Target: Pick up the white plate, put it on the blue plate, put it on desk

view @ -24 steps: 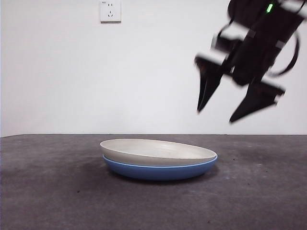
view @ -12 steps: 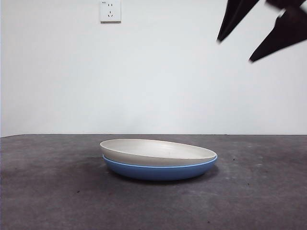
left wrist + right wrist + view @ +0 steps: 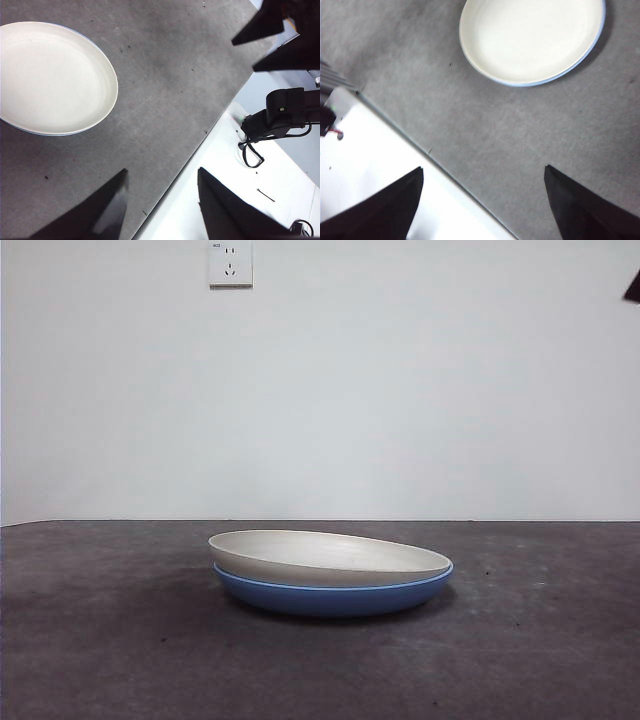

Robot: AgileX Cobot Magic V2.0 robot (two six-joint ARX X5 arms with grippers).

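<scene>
The white plate [image 3: 330,557] sits nested in the blue plate [image 3: 333,595] near the middle of the counter [image 3: 100,640], slightly tilted, with only a thin blue edge showing beneath its rim. A second ago a dark end effector hung low to the right of the stack with its jaws spread; it has since climbed away, and in the front view only a black tip remains at the top right corner. From the wrist views, the right end effector [image 3: 482,200] is high above the counter with jaws wide apart and empty, the stack well clear of it. The left end effector [image 3: 162,202] is likewise open, empty and off near the counter's edge. Stacking looks finished and the release clean; nothing touches the plates.
</scene>
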